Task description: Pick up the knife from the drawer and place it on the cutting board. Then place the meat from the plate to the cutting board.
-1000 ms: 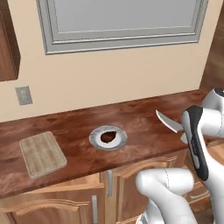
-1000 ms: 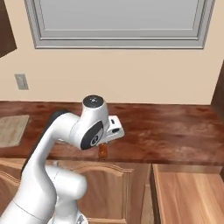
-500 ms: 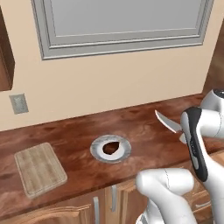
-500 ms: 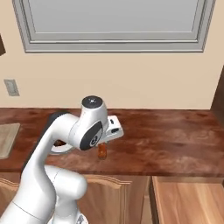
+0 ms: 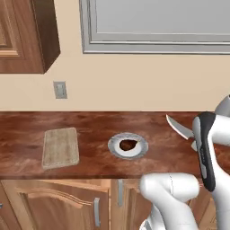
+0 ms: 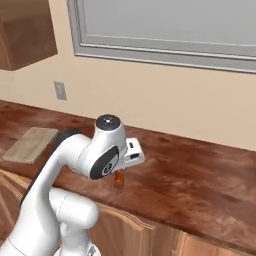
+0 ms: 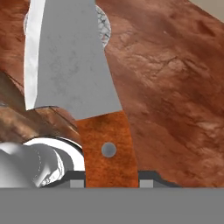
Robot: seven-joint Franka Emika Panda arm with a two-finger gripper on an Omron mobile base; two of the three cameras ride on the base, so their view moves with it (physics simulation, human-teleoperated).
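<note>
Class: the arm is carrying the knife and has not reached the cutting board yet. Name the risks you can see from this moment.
1. The gripper is shut on the knife by the handle alone, so the long blade could pivot or slip.
2. The plate holding the meat lies between the knife and the cutting board; a low pass might knock it.

1. The knife [image 7: 72,65] has a matt grey metal blade, faintly mottled, with a paler ground edge; its handle is reddish-brown wood with one dull metal rivet.
2. The bench [image 5: 27,130] is dark reddish wood, strongly grained, with a slight sheen.
3. The cutting board [image 5: 60,147] is pale, matt wood with fine grain.
4. The plate [image 5: 140,150] has a speckled grey rim like glazed stoneware.
5. The meat [image 5: 128,144] looks dark and rough.
</note>
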